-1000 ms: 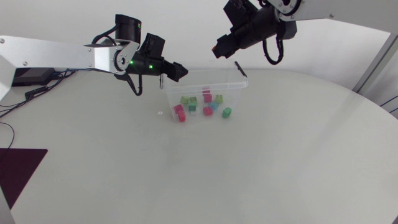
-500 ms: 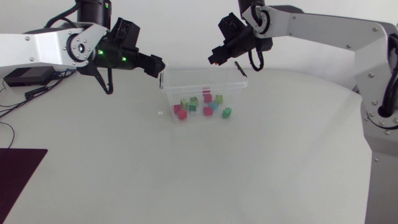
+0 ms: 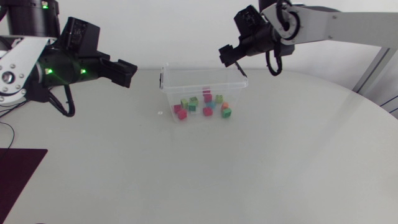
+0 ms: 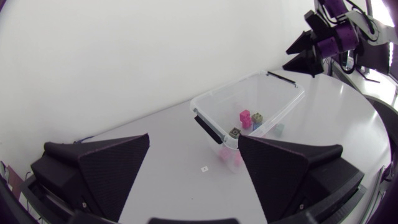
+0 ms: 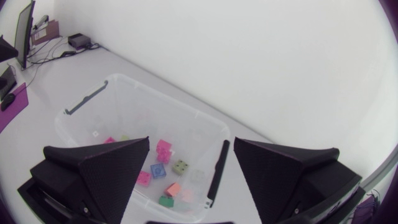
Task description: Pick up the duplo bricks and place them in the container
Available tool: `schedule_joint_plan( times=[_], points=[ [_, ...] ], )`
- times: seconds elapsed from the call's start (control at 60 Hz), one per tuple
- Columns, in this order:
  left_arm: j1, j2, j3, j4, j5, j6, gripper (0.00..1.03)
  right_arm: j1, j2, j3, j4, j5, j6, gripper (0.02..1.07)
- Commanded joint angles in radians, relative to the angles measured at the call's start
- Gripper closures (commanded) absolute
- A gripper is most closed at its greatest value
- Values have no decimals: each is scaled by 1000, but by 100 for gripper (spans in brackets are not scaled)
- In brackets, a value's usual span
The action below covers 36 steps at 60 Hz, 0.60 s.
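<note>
While left gripper (image 3: 131, 73) and right gripper (image 3: 225, 55) gape empty, clear of the container (image 3: 171, 84) rim, duplo bricks (image 3: 208, 111) lie inside.

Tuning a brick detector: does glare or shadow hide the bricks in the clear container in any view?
Head view: soft even light, no glare on the container, bricks plain through its wall. Left wrist view: pink bricks behind the near wall look faint. Right wrist view: looking into the open top, they show plainly.

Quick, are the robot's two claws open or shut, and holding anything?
Left gripper: open, holding nothing.
Right gripper: open, holding nothing.
</note>
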Motion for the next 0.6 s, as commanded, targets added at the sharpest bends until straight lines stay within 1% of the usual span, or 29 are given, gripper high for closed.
schedule_joint_plan(
  times=[0.0, 0.033, 0.05, 0.067, 0.167, 0.3, 0.4, 0.533, 0.583],
  points=[
    [26, -71, -77, 33, -7, -43, 4, -7, -123, -117, 56, 27, 19, 6],
    [29, -97, -107, 53, -11, -48, 4, -9, -164, -161, 82, 37, 17, 6],
    [31, -106, -117, 61, -16, -49, 4, -16, -209, -212, 105, 40, 17, 6],
    [31, -137, -149, 85, -30, -51, 4, -18, -226, -226, 110, 44, 17, 6],
    [32, -192, -205, 107, -68, -52, 4, -36, -324, -335, 128, 62, -4, 6],
    [38, -264, -257, 107, -79, -54, 4, -82, -443, -473, 160, 74, -32, 6],
    [48, -328, -312, 128, -94, -49, 4, -119, -536, -578, 182, 76, -52, 6],
    [54, -393, -349, 125, -114, -43, 4, -170, -644, -681, 191, 76, -47, 6],
    [63, -431, -372, 119, -114, -40, 4, -182, -701, -727, 191, 99, -46, 6]
  ],
)
